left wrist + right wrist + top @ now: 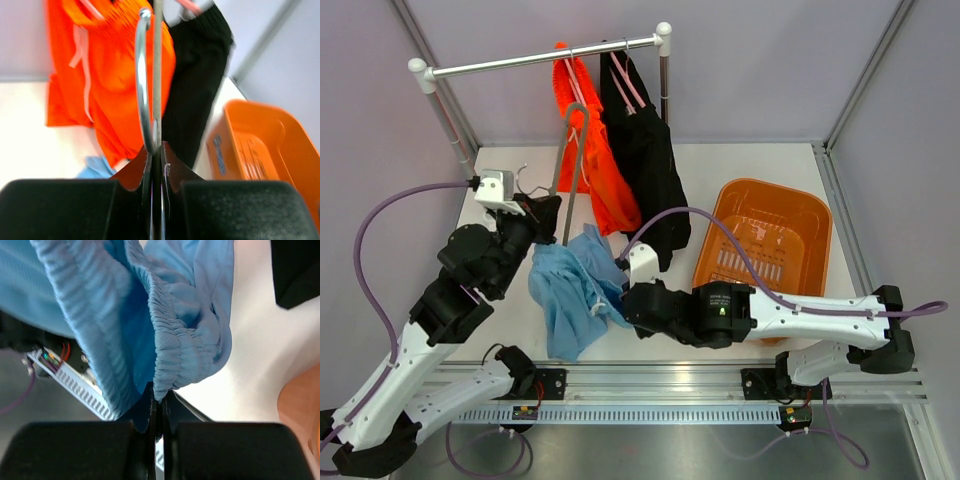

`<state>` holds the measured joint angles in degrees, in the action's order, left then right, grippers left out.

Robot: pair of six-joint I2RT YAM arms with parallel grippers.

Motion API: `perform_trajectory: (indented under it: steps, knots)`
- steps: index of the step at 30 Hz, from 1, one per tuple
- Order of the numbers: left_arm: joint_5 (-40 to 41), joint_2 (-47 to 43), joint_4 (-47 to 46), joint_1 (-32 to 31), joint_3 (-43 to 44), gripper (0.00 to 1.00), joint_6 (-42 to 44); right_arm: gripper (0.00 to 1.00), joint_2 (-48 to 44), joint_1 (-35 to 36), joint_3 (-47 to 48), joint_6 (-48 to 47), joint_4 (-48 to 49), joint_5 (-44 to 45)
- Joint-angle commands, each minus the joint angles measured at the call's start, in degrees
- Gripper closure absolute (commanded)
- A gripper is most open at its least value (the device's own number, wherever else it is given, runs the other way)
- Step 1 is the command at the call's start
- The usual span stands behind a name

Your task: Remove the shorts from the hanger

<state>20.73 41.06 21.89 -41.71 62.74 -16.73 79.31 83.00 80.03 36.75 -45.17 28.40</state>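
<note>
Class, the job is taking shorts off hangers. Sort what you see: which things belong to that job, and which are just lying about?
Belong to the job: light blue shorts, pinched by the right fingers; grey hanger, pinched by the left fingers; orange shorts and black shorts, hanging on the rail.
Lying about: orange basket.
</note>
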Motion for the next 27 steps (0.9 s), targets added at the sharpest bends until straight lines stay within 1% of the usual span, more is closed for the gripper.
perform_trajectory:
  steps: [1, 5, 7, 10, 12, 14, 15, 16, 19, 20, 22, 23, 24, 26, 27]
  knots:
    - [9.2, 0.9, -10.8, 0.2, 3.2, 1.00, 2.2, 1.00, -0.4, 3.5, 0.7, 3.6, -6.4, 4.5]
    - [11.1, 1.6, -12.0, 0.2, 4.4, 1.00, 3.6, 1.00, -0.9, 6.0, -2.1, 6.8, -9.2, 6.0]
    - [10.6, 2.1, -12.1, 0.2, 5.1, 1.00, 4.0, 1.00, -2.0, 6.4, -3.6, 9.3, -10.0, 6.7]
    - [10.7, 3.1, -10.8, 0.2, 6.2, 1.00, 4.0, 1.00, -4.0, 6.4, -4.3, 10.5, -10.8, 8.2]
    - [13.5, 3.2, -10.8, 0.2, 6.3, 1.00, 4.6, 1.00, -4.9, 6.4, -2.6, 10.1, -11.9, 9.6]
    - [16.6, 2.7, -11.2, 0.2, 6.3, 1.00, 6.1, 1.00, -5.0, 6.4, 0.0, 9.7, -15.7, 12.8]
    - [16.9, 2.6, -11.3, 0.3, 6.4, 1.00, 6.5, 1.00, -5.0, 6.4, 1.2, 10.7, -17.7, 14.4]
    - [16.7, 2.7, -10.8, 0.3, 7.1, 1.00, 6.8, 1.00, -4.9, 6.3, 2.5, 11.2, -21.6, 16.0]
    - [14.1, 3.5, -7.0, 0.2, 8.2, 1.00, 5.4, 1.00, -4.8, 5.9, 9.3, 10.8, -26.4, 22.4]
    - [12.8, 3.6, -5.7, 0.2, 8.0, 1.00, 5.0, 1.00, -4.7, 5.1, 13.6, 9.9, -27.0, 25.1]
    - [11.5, 3.3, -2.7, 0.2, 7.1, 1.00, 3.8, 1.00, -5.0, 3.6, 17.9, 5.5, -27.2, 27.5]
    - [10.6, 3.1, -1.7, 0.3, 6.3, 1.00, 3.5, 1.00, -5.1, 2.5, 21.6, 3.6, -26.9, 28.6]
    - [9.9, 2.4, 0.2, 0.2, 4.5, 1.00, 3.2, 1.00, -5.7, -0.7, 23.1, -0.7, -25.0, 30.4]
    - [9.0, 1.4, 2.0, 0.2, 2.5, 1.00, 2.2, 1.00, -6.5, -4.8, 27.2, -6.0, -21.6, 30.0]
    - [8.6, 0.3, 3.4, 0.2, 0.6, 1.00, 2.1, 1.00, -7.3, -8.3, 28.5, -11.3, -18.0, 29.9]
